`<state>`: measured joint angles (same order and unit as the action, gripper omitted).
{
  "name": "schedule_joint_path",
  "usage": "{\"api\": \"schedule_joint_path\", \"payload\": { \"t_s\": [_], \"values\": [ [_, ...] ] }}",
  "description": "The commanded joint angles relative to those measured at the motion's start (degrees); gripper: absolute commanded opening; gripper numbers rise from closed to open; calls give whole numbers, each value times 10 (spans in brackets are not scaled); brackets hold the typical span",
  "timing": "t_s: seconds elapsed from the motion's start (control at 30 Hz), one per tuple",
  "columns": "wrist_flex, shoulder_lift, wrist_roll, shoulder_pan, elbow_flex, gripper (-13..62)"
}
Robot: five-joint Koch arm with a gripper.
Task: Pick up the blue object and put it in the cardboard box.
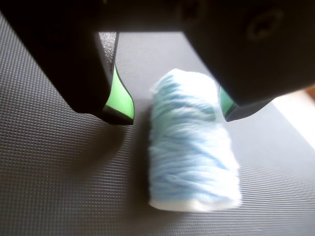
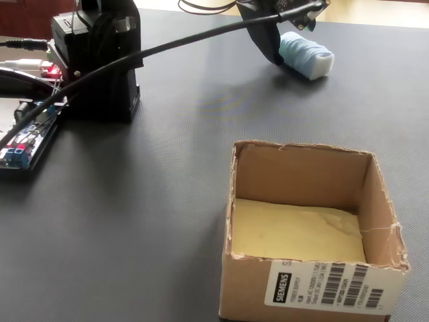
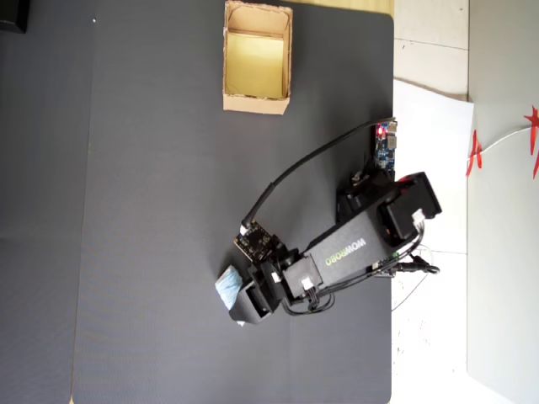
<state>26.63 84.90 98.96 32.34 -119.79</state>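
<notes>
The blue object (image 1: 193, 142) lies between my open fingers (image 1: 174, 114); I should lower, centre, then close gently.

Black arm (image 3: 354, 244) (green-padded fingers (image 1: 119, 96)), black cable (image 2: 181, 41)

Fuzzy blue object (image 1: 193, 147), ribbed matt mat (image 1: 59, 187)

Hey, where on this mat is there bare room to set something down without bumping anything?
In the overhead view, the mat's whole left side is bare, as is the stretch between the cardboard box and the arm. It's crowded lower right, where the open gripper straddles the blue object, and at the right edge near the circuit board.
</notes>
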Motion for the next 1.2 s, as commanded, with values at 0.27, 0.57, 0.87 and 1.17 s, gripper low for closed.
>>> {"api": "schedule_joint_path", "payload": {
  "t_s": [0.27, 0.57, 0.87, 1.17],
  "values": [
    [-15, -71, 37, -2, 72, 284],
    [-54, -69, 37, -9, 70, 27],
    [-123, 37, 30, -33, 27, 27],
    [-261, 198, 24, -116, -109, 27]
  ]
}}
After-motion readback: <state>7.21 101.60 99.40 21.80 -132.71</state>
